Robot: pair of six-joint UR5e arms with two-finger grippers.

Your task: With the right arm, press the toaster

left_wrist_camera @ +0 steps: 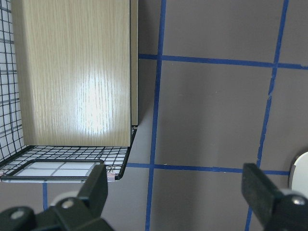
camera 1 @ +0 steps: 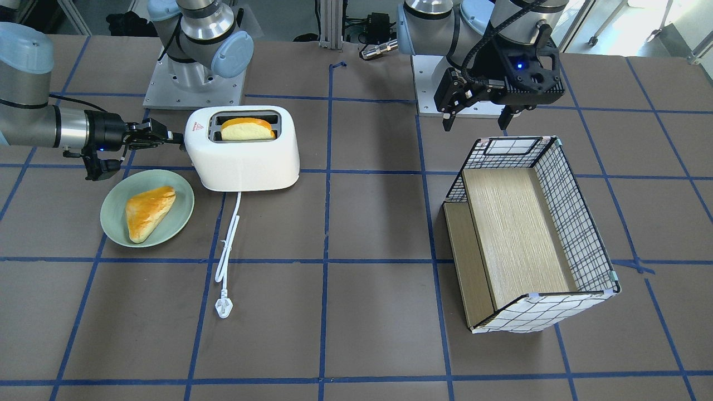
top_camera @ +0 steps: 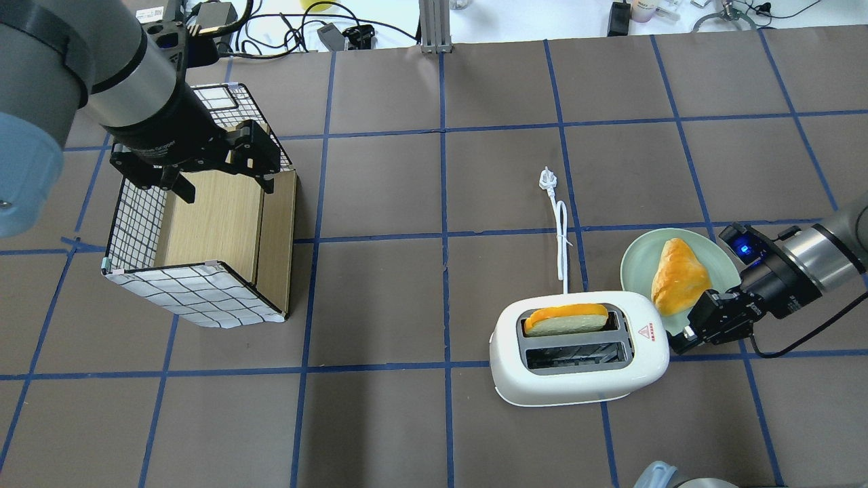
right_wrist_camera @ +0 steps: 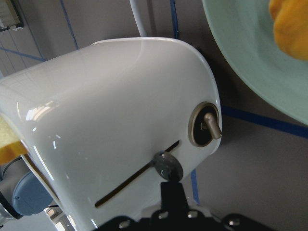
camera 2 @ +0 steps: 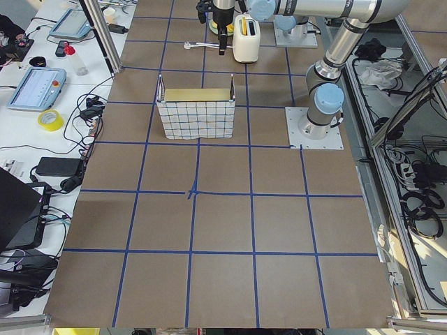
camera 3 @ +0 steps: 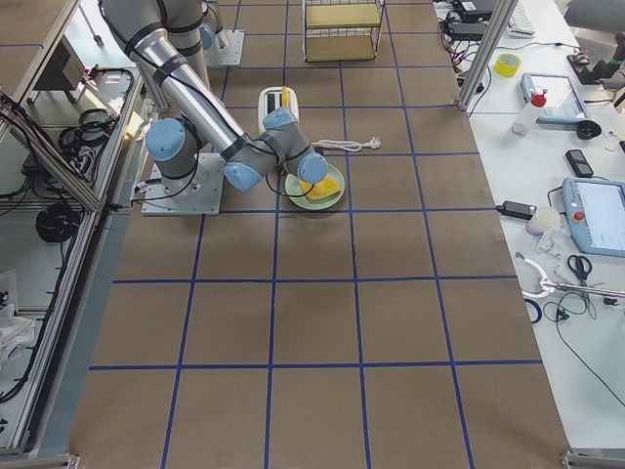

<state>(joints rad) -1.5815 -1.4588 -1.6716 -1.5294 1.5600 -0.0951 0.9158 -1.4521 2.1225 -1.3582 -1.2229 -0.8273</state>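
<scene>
The brown surface (camera 1: 379, 223) is marked into squares by blue tape. The left arm (top_camera: 102, 74) hangs over the robot's left half. Its left gripper (top_camera: 224, 186) is spread wide, holds nothing, and hovers above the robot-side end of the box (camera 1: 574, 223). This checked wire box stands open-topped with pale wood panels inside, well apart from everything else.

The right arm (camera 1: 33, 111) reaches in low and level over the robot's right half, closer to the robot-side edge than to the operators' edge. There the white toaster (camera 1: 245, 161) stands upright, slots up, its long side along that edge. A small red triangle marks its top at the end facing the arm.

The right gripper (camera 1: 175, 137) is closed, its fingers together. In the wrist view the tip touches the grey lever knob (right_wrist_camera: 166, 166) in its slot on that end wall. A round dial (right_wrist_camera: 207, 125) sits just beside the knob.

A pale green plate (camera 1: 114, 225) lies just beside the toaster's end, on the operators' side, and the arm's wrist passes along its robot-side rim. A golden triangular pastry (camera 1: 147, 211) lies on it. A slice of bread (camera 1: 248, 129) stands in the toaster slot farther from the robot. The white cord (camera 1: 231, 234) runs from the toaster toward the operators' edge and ends in a plug (camera 1: 224, 307).
</scene>
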